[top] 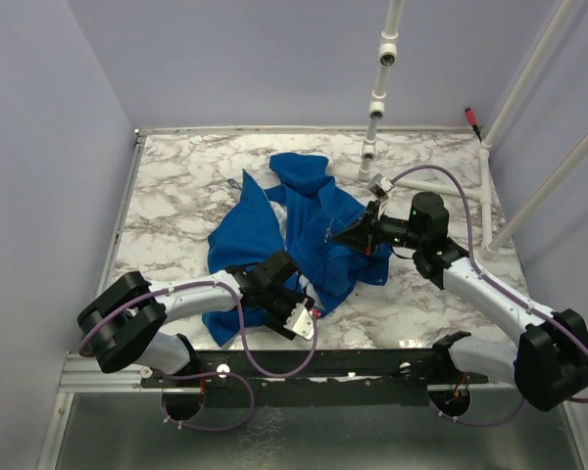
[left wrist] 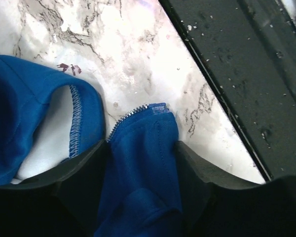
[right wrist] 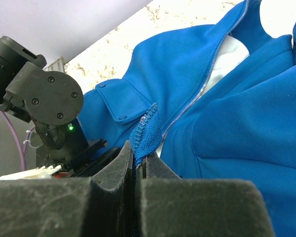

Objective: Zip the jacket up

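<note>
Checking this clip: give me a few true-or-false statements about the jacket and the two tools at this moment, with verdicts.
1. The jacket is zipped all the way up. False: its front lies open, with pale lining showing.
2. The right tool is shut on a blue edge of the jacket. True.
3. A jacket corner with zipper teeth lies between the fingers of the left tool. True.
4. The jacket lies on a plain wooden table. False: the table has a marble pattern.
</note>
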### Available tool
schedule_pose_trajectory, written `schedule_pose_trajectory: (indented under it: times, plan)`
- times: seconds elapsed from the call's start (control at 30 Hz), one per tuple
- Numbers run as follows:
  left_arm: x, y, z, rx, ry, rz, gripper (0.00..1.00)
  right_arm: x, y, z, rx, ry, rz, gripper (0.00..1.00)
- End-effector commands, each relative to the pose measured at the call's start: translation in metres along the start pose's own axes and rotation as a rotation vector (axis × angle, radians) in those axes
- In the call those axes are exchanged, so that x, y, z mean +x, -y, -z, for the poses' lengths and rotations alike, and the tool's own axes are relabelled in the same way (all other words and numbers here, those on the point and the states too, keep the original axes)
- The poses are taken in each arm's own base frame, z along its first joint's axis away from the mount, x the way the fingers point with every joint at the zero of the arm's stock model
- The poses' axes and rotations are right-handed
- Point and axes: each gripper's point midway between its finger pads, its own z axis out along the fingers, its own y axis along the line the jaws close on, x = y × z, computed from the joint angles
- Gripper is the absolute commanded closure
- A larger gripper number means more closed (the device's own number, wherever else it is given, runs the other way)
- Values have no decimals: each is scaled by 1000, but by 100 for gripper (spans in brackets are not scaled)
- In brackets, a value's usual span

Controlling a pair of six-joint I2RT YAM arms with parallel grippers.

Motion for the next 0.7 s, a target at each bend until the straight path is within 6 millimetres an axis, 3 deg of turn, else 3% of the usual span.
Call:
schedule_pose_trajectory:
  times: [0.0,0.23,0.4,0.57,0.67]
  plan:
    - [7,-10,-4,-36,-35,-42,47,-9,-4,5,-17,12,-1,99]
    - [15,-27,7,-125,-110,-80,77,-10,-2,5,-30,6,-8,99]
    - [-3,-58,33,-293,-105,-89,98,-13,0,3,-33,-5,-1,99]
    - [-22,-80,66,-453,-94,-69,100,-23,0,0,-48,-3,19,99]
    - [-36,-102,98,-590,-83,-44,100,-29,0,-1,-49,1,42,99]
